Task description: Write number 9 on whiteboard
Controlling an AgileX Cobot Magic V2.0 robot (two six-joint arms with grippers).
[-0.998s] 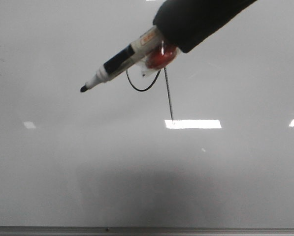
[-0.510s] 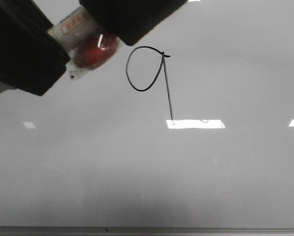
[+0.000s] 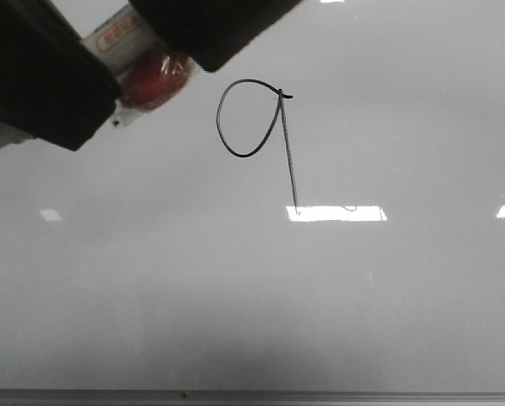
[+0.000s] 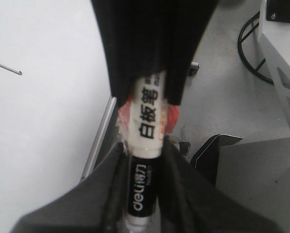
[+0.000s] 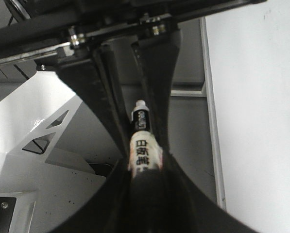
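One number 9 (image 3: 256, 135), one whiteboard (image 3: 235, 288), one marker (image 4: 145, 160)

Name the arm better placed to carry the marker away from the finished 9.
Left, probably: the left gripper brackets the marker's tip end at the whiteboard edge, clear of the number 9.

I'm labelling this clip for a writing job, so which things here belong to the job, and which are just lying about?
Belongs to the job:
- whiteboard
- number 9, drawn on it
- marker, with both the left gripper and the right gripper shut on it

Just lying about:
- black cable, off the board
- white metal bracket
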